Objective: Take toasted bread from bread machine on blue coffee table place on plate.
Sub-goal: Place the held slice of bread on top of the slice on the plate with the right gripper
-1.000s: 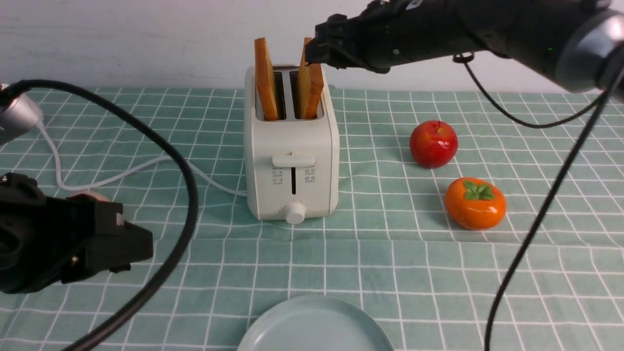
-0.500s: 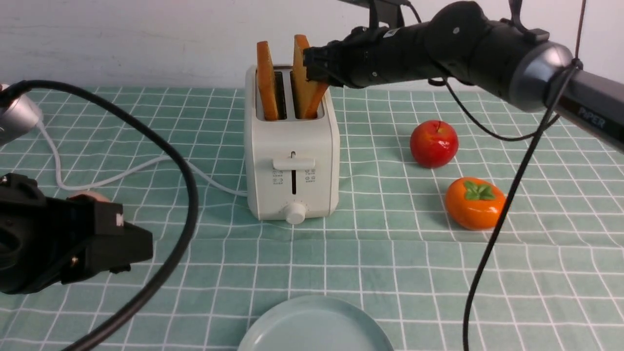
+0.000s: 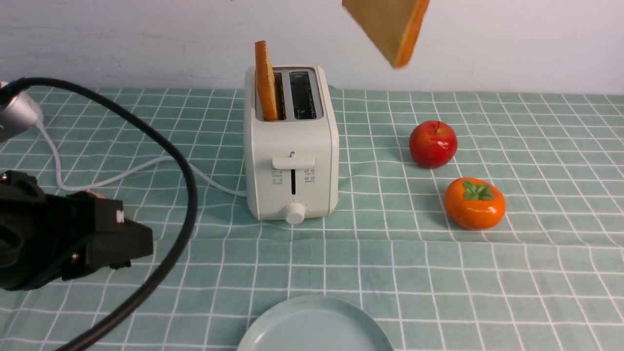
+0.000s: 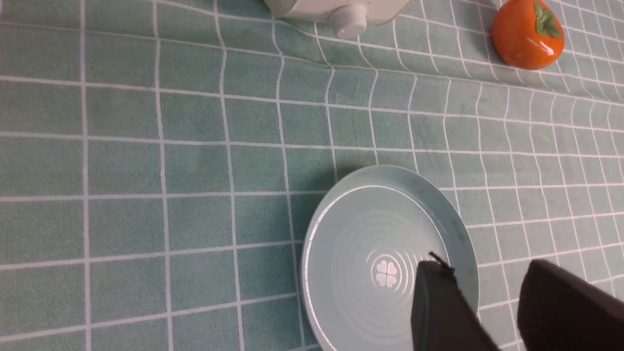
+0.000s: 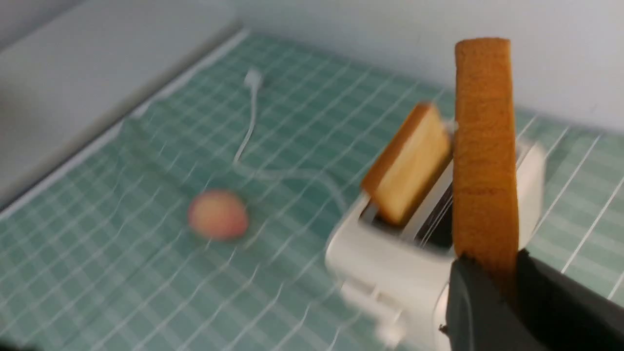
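Observation:
The cream bread machine [image 3: 291, 146] stands on the blue coffee table [image 3: 487, 273]. One slice of toasted bread [image 3: 266, 80] stands in its left slot; the right slot is empty. The other slice [image 3: 390, 27] hangs tilted high above and to the right of the machine, with my right gripper [image 5: 487, 265] shut on its upper edge. That arm is outside the front view. The plate [image 3: 314, 324] lies at the near edge. My left gripper [image 4: 485, 265] hovers open to the left of the plate, nothing between its fingers.
A red apple [image 3: 433, 144] and an orange persimmon [image 3: 474, 203] lie right of the machine. A white cord [image 3: 122, 173] runs off to the left. A pinkish round fruit [image 5: 218, 214] lies left of the machine. My left arm's black cable [image 3: 180, 195] loops over the table.
My right gripper closed on the slice in the right slot and lifted it up and to the right, out of the machine. The right arm has left the front view. The left arm stayed still.

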Action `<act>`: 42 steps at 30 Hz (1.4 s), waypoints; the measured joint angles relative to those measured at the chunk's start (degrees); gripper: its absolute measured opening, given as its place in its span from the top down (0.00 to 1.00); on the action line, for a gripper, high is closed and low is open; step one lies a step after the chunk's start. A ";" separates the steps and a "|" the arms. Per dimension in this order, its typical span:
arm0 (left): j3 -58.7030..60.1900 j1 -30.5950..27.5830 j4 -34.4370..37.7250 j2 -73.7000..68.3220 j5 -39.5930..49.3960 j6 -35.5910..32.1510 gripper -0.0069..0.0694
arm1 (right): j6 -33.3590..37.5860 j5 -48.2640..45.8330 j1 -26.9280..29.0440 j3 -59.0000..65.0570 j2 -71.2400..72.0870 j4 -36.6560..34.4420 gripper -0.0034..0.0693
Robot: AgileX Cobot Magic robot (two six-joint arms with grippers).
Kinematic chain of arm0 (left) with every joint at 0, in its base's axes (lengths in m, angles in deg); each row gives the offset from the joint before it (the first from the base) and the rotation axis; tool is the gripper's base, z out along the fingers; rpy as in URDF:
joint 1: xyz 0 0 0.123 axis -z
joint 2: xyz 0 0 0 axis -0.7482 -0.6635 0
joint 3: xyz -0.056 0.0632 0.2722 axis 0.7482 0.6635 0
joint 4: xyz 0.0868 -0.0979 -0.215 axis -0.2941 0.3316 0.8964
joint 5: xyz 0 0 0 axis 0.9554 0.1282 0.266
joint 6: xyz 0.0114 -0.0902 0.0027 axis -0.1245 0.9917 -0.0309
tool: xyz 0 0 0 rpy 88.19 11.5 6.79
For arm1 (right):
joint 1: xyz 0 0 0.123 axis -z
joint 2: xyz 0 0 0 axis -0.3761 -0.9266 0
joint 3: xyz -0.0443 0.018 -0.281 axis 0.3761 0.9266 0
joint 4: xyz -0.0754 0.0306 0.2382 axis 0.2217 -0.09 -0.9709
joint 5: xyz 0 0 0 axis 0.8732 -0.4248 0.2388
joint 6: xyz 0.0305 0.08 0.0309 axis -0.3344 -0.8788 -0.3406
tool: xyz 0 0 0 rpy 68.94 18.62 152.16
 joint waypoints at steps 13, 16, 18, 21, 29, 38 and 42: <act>0.00 0.00 -0.05 0.00 -1.61 0.00 0.60 | 5.93 -5.51 -14.26 32.94 1.24 -7.79 0.84; 0.00 0.00 0.05 0.00 -1.56 0.00 0.60 | 6.96 -4.06 -16.89 40.18 1.24 -13.20 0.84; 0.00 0.00 0.23 0.00 -1.56 0.00 0.60 | 6.23 -0.11 -17.32 44.26 1.24 -16.00 0.84; 0.00 0.00 0.94 0.00 -1.56 0.00 0.60 | 3.64 7.90 -17.20 49.27 0.50 -17.94 0.82; 0.00 0.00 3.08 0.00 -1.39 0.00 0.60 | 2.61 13.55 -16.89 52.02 -1.11 -16.81 0.50; 0.00 0.00 10.25 -2.42 -7.72 -0.29 0.59 | 4.60 17.27 -12.32 51.67 7.32 -7.35 0.03; -0.35 0.00 18.21 -7.64 -10.27 -7.94 0.59 | 4.93 16.19 -9.16 50.07 13.58 -5.97 0.04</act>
